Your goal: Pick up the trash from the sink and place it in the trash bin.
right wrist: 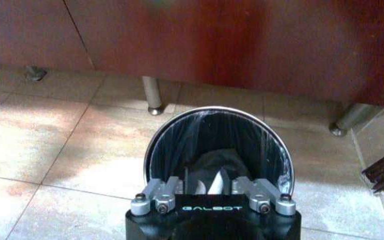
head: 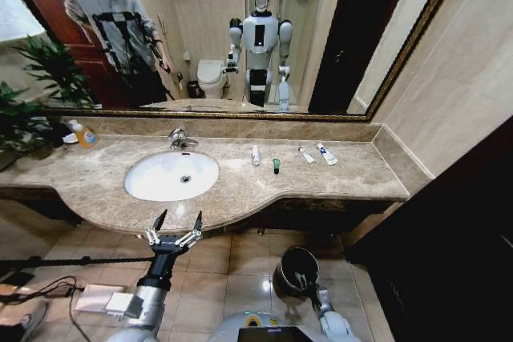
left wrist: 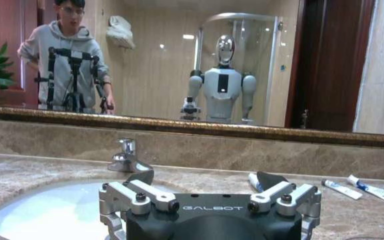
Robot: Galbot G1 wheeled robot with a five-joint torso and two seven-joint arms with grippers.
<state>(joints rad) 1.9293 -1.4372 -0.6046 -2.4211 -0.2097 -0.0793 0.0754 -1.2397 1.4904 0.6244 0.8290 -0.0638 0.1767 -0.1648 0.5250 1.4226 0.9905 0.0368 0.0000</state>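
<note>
Trash on tabletop, not in sink: four pieces in a row at 3 o'clock of the sink (head: 171, 175). White tube (head: 256, 154) nearest the basin, dark green piece (head: 276, 166) next, then small white tube (head: 306, 154) and white-blue packet (head: 326, 154) furthest out. Sink basin white, faucet (head: 179, 138) at its 12 o'clock. Orange soap bottle (head: 84, 134) well apart at 9 o'clock.

Left claw (head: 177, 221) hovers at the tabletop front edge, 6 o'clock of the sink, fingers spread wide, nothing between them.

Trash bin (head: 296, 271) on the floor tiles below the tabletop. Right claw (right wrist: 212, 183) is over the bin mouth, fingers narrow, holding nothing.
</note>
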